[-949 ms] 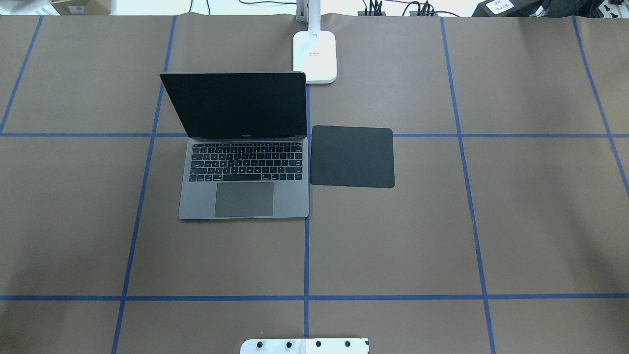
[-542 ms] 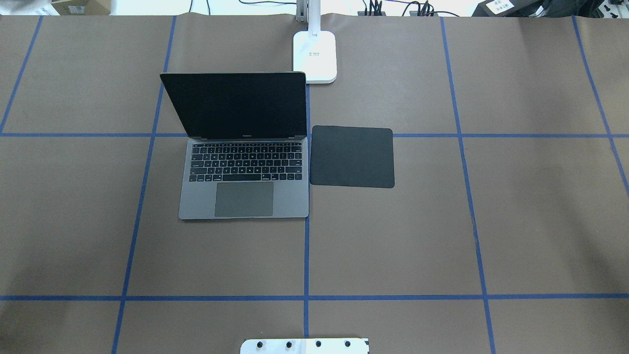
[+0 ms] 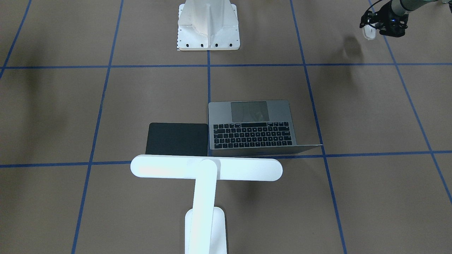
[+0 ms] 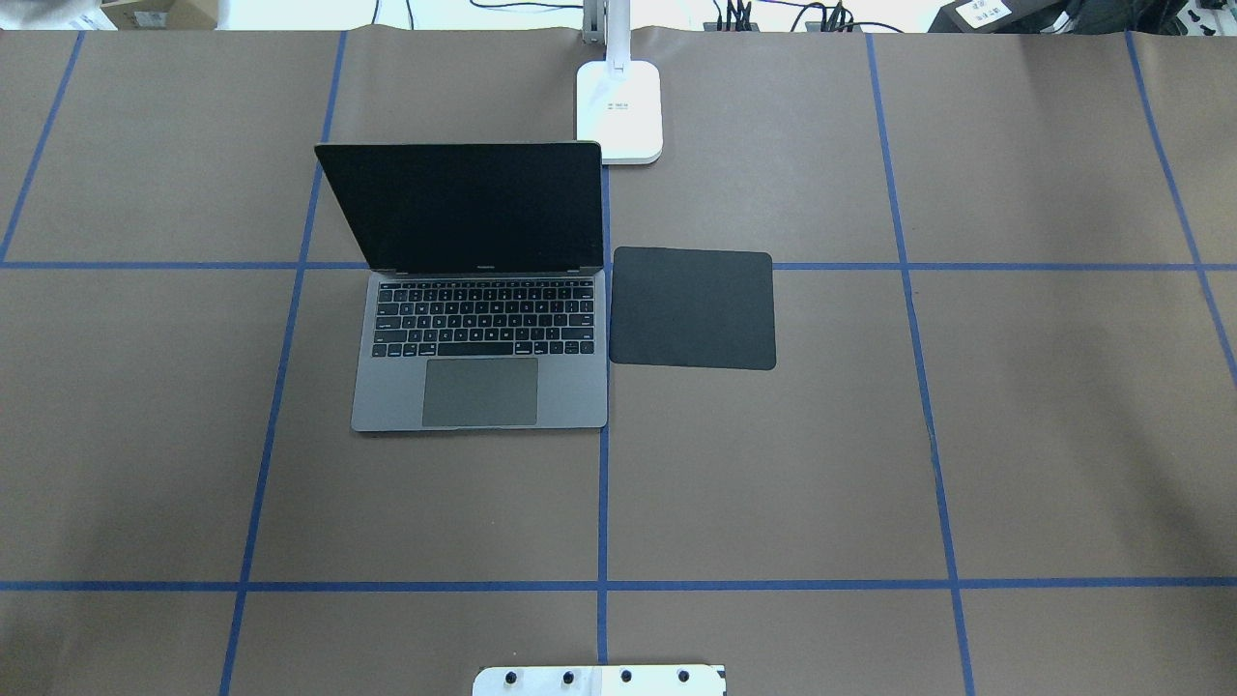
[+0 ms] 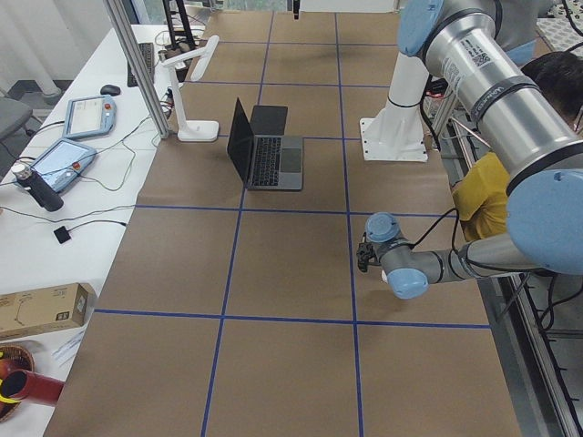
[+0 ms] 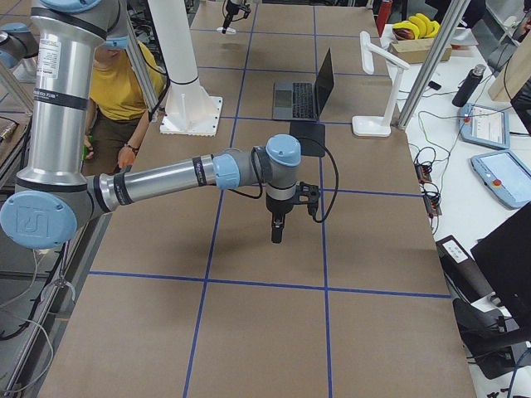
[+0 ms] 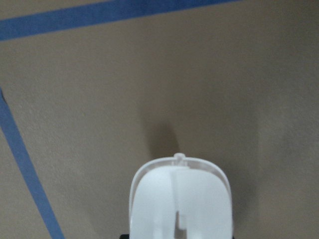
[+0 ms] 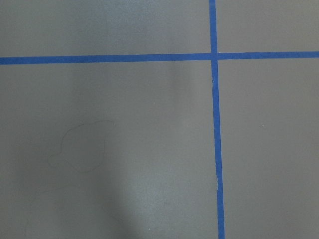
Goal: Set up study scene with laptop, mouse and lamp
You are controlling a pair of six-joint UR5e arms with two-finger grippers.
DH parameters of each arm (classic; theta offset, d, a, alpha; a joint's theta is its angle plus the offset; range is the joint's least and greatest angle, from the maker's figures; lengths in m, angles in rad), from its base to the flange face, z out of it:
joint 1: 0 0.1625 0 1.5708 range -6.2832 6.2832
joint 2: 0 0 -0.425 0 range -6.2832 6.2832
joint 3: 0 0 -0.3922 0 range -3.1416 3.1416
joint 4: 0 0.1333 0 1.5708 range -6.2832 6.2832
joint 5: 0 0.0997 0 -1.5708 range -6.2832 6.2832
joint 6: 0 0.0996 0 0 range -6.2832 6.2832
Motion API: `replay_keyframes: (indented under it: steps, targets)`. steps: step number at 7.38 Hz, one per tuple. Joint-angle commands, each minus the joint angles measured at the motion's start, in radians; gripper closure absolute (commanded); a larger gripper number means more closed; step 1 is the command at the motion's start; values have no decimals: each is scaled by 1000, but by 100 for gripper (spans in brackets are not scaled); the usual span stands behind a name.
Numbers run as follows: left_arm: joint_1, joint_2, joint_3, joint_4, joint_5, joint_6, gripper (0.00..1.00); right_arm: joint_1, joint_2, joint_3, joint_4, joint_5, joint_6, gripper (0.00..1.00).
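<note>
The laptop (image 4: 480, 319) stands open left of centre, its dark screen toward the far edge. The white lamp has its base (image 4: 619, 111) behind the laptop's right corner, and its T-shaped head (image 3: 206, 168) hangs over the far edge of the black mat (image 4: 692, 307). My left gripper (image 3: 373, 28) is shut on the white mouse (image 3: 368, 33) and holds it above bare table, far to the laptop's left, out of the overhead view. The mouse fills the bottom of the left wrist view (image 7: 180, 199). My right gripper (image 6: 275, 236) points down over bare table; I cannot tell whether it is open.
The white ribbed pedestal (image 3: 207, 26) stands at the robot's edge, in the middle. Blue tape lines cross the brown table cover. Tablets, cables and a bottle lie on the white bench (image 6: 489, 124) beyond the far edge. A person in yellow (image 6: 124, 83) sits behind the robot.
</note>
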Motion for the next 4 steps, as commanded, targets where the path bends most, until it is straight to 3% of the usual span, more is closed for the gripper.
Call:
replay_keyframes:
  steps: [1, 2, 4]
  targets:
    - [-80, -26, -52, 7, -13, 0, 100, 11, -7, 0, 0, -2, -2, 0]
    - [-116, -72, -83, 73, -13, 0, 100, 30, -9, 0, 0, 0, -23, 0]
    - [-172, -193, -205, 351, -13, 11, 100, 106, -30, -26, -11, 2, -182, 0]
